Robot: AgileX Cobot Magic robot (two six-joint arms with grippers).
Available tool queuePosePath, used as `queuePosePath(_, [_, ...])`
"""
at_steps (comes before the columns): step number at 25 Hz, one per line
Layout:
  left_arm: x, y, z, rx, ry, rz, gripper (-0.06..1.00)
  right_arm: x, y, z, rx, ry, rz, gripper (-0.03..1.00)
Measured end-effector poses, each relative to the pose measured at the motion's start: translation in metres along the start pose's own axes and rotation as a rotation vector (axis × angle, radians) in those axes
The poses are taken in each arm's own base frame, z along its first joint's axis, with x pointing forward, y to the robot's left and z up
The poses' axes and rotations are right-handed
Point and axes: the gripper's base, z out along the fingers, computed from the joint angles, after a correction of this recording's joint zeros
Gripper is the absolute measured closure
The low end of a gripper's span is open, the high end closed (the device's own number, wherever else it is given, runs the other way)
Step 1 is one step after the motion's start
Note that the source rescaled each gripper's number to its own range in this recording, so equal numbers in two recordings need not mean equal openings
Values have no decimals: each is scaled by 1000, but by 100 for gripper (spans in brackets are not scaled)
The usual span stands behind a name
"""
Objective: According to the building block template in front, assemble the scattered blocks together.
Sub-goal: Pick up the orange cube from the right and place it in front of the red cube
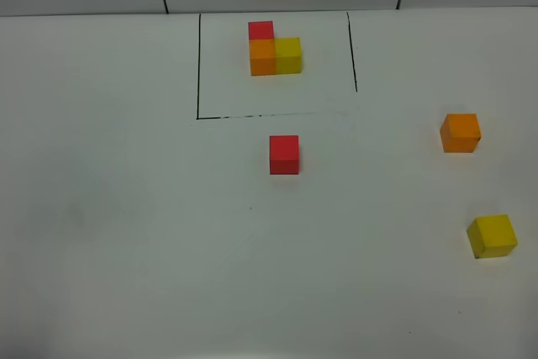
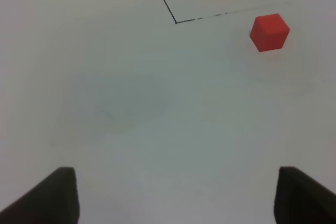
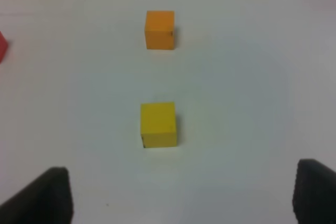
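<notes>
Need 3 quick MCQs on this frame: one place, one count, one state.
1. Where is the loose red cube relative to the outlined box?
A inside it
B just outside its near line, in front of the template
C far off to its left

2. How many cubes lie loose?
A two
B three
C five

3. The grippers?
A both open, empty
B both shut on cubes
C one holding a cube

Answers:
1 B: it sits just past the line.
2 B: the red one, the orange cube and the yellow cube.
3 A: the left gripper and right gripper show spread fingers with nothing between.
</notes>
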Motion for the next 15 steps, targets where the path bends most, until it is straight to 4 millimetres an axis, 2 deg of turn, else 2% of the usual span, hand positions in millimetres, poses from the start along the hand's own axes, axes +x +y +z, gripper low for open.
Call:
queuePosePath(3, [0, 0, 0, 0, 0, 0, 14, -2, 0, 3, 0, 19, 1, 24])
queuePosePath(6, [0, 0, 0, 0, 0, 0, 14, -8, -1, 15, 1, 103, 5, 24])
queuePosePath(12, [0, 0, 0, 0, 0, 1, 14, -43, 1, 55, -25, 251, 29, 24])
queuePosePath(15, [0, 0, 0, 0, 0, 1, 14, -58, 2, 87, -60, 333, 30, 24])
